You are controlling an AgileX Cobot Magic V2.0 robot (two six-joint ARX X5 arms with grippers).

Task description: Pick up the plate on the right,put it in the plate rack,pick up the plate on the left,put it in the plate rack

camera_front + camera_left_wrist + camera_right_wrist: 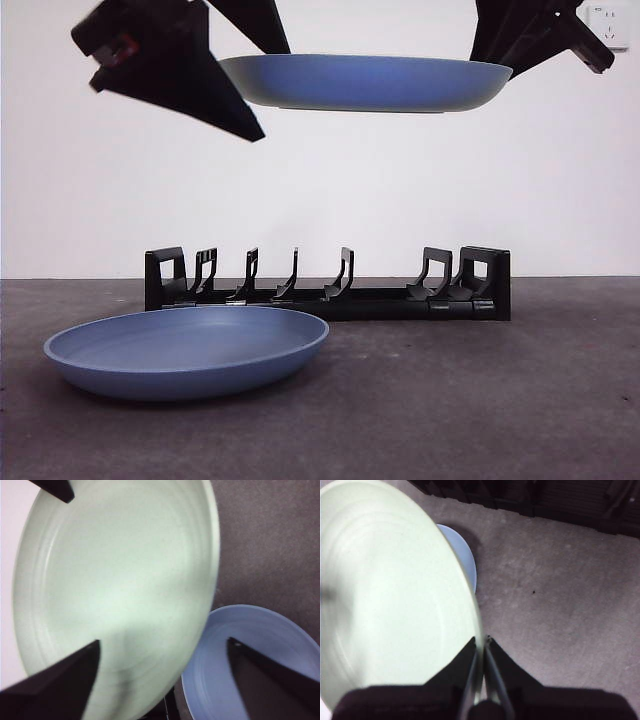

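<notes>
A blue plate (365, 82) hangs level, high above the table; it looks washed-out pale in the left wrist view (115, 590) and in the right wrist view (390, 605). My right gripper (482, 647) is shut on its rim, at the plate's right end in the front view (492, 58). At the plate's left end my left gripper (275, 92) is open, its jaws (164, 641) wide apart above and below the rim. A second blue plate (190, 350) (250, 670) (462, 555) lies on the table at the front left. Behind it stands the black plate rack (330, 290) with no plate in it.
The dark table (480, 400) runs to a white wall behind the rack. A wall socket (612, 25) sits at the top right corner.
</notes>
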